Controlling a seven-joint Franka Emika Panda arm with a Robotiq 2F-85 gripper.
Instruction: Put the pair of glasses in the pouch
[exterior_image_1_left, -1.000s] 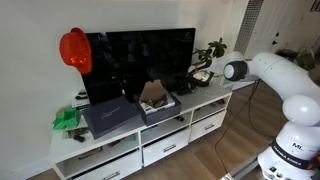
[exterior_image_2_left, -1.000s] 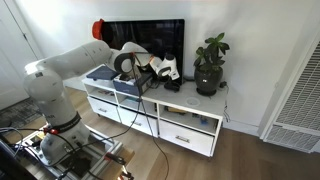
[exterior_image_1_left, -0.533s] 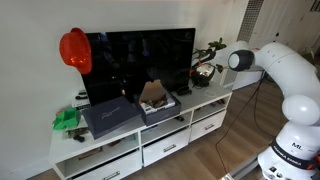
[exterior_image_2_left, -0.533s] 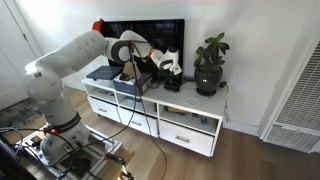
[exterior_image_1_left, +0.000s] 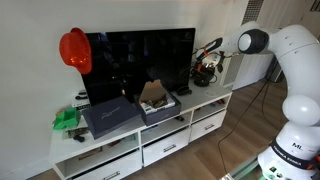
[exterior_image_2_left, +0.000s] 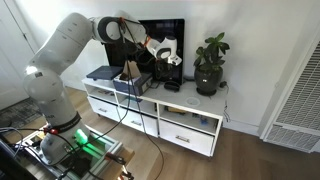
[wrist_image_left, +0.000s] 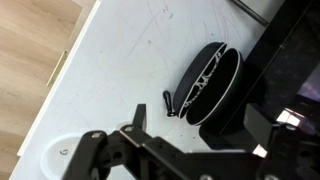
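Observation:
The black pouch (wrist_image_left: 222, 85) lies open on the white cabinet top (wrist_image_left: 110, 70). A pale patterned pair of glasses (wrist_image_left: 203, 80) rests inside it. My gripper (wrist_image_left: 210, 120) is open and empty, hovering well above the pouch, with one finger on either side of it in the wrist view. In both exterior views the gripper (exterior_image_1_left: 204, 66) (exterior_image_2_left: 167, 56) hangs in the air above the cabinet, in front of the TV. The pouch (exterior_image_2_left: 172, 85) shows below it as a small dark shape.
A potted plant (exterior_image_2_left: 210, 65) stands at the cabinet's end, close to the gripper. A large TV (exterior_image_1_left: 140, 60), a brown-topped box (exterior_image_1_left: 155, 102), a dark flat case (exterior_image_1_left: 110, 117), a green object (exterior_image_1_left: 66, 119) and a red hat (exterior_image_1_left: 74, 48) fill the cabinet.
The arm has lifted up and away from the cabinet top. The gripper now hangs higher above the pouch, and the pouch stays where it was.

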